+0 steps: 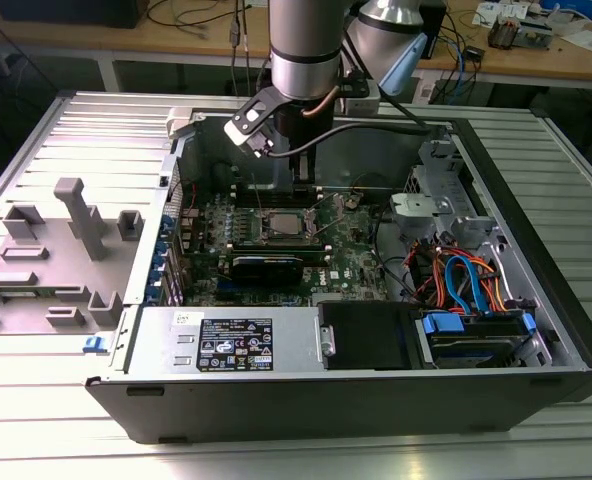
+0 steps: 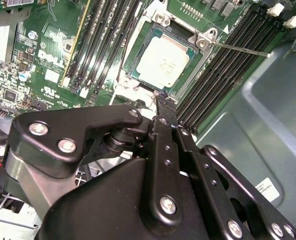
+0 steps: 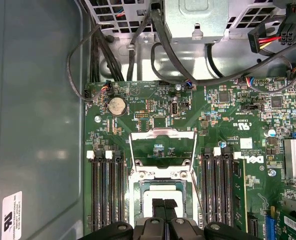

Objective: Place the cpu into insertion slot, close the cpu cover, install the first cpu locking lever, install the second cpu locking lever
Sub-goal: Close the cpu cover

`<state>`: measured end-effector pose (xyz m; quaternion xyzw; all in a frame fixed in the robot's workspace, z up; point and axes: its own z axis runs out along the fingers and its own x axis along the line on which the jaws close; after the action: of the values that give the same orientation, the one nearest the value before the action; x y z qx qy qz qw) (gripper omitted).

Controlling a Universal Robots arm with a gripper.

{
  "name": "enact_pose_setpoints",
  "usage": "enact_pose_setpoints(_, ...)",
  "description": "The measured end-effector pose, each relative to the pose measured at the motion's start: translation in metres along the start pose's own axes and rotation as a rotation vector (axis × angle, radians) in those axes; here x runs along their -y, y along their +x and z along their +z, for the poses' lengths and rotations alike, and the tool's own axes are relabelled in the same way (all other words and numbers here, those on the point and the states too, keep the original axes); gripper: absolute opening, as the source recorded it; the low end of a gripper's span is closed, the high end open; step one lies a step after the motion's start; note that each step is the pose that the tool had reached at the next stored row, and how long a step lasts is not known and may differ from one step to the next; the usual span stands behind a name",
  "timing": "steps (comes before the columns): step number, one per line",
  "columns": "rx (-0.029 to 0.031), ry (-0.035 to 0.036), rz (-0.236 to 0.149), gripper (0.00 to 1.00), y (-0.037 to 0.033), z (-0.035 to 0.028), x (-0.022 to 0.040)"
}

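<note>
cpu sits flat in the insertion slot, metal top up, nothing over it. Exterior view, left to right: grey fixture tray outside the case, green motherboard with the socket mid-board, gripper hanging right over the socket, drive cables beyond. Fingers look pinched together with nothing held. Key relation: the tips hover just above one edge of the cpu, and the cpu cover stands open on the same side of the socket. First wrist view gives the open cover and its window. Second wrist view instead gives a thin locking lever sticking out from a socket corner across the memory slots; it looks unlatched.
</note>
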<state>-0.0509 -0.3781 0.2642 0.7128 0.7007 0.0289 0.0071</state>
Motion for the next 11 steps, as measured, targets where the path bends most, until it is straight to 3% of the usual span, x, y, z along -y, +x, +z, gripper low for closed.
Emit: enact_pose_setpoints(11,0.0000,0.0000,0.000,0.11,0.0001,-0.0036,-0.0025)
